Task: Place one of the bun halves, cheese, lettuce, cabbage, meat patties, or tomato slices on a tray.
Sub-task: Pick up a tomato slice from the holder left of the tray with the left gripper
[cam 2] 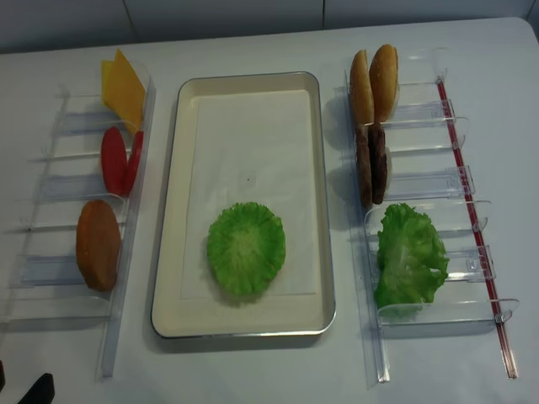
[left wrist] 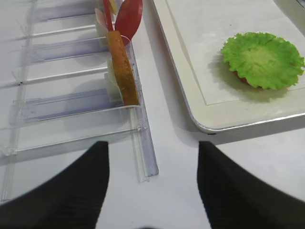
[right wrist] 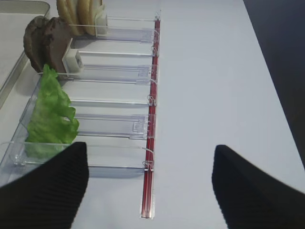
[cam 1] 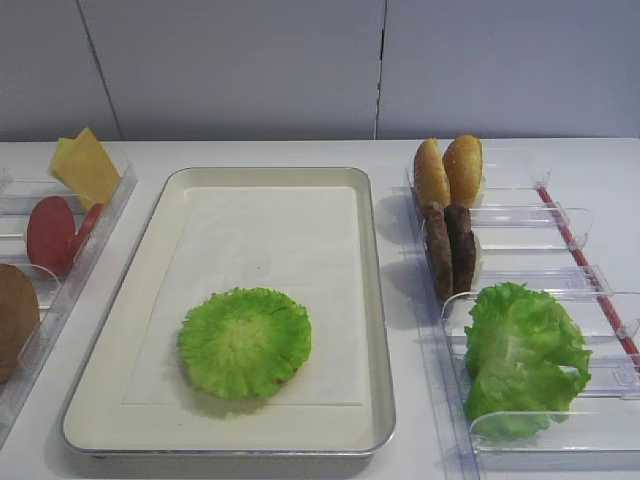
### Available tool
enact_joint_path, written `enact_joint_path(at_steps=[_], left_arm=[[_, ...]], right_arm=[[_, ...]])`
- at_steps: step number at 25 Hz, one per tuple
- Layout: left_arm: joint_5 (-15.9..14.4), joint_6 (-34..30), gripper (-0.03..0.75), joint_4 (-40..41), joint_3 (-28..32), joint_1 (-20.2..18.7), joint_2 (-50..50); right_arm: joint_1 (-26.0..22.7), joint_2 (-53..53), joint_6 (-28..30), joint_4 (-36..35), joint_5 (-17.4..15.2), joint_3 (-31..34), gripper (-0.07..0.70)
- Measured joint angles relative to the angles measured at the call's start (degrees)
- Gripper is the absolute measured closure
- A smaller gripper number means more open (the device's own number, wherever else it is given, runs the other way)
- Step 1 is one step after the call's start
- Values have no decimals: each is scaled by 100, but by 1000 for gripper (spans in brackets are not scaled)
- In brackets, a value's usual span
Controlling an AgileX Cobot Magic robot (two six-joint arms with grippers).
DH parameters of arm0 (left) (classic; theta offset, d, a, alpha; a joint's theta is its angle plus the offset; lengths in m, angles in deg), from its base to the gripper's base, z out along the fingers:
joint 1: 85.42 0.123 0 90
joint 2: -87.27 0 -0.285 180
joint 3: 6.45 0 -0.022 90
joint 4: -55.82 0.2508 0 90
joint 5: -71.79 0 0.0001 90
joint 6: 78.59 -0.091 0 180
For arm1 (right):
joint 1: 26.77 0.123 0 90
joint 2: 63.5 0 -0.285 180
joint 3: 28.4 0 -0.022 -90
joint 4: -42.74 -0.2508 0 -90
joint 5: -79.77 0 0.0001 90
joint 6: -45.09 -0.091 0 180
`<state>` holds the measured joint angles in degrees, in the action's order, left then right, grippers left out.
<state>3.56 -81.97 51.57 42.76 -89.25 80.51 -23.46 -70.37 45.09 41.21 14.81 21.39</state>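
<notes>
Tray: lies in the middle of the tabletop, between the two clear racks; a round green leaf lies flat on its paper liner toward the near end, with a sliver of red showing under its edge in the left wrist view
Left rack: cheese at the far end, tomato slices standing on edge in the middle, one bun half nearest
Right rack: bun halves at the far end, meat patties next, lettuce nearest
Left end effector: released, fingers spread and empty, near the rack's near corner, apart from the bun half
Right end effector: released, fingers wide and empty, over bare tabletop beside the lettuce bin
Risk: the pieces stand upright and close together, so a grab could drag a neighbour out or tip the light rack; a thin slice may slip from the fingers; a drop onto the ruffled leaf could land crooked
</notes>
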Motion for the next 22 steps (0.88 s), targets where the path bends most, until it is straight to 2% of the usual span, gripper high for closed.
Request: enact_joint_path(at_steps=[22], left_arm=[[0,0,297,0,0,0,0]], right_arm=[[0,0,0,0,0,10,87]])
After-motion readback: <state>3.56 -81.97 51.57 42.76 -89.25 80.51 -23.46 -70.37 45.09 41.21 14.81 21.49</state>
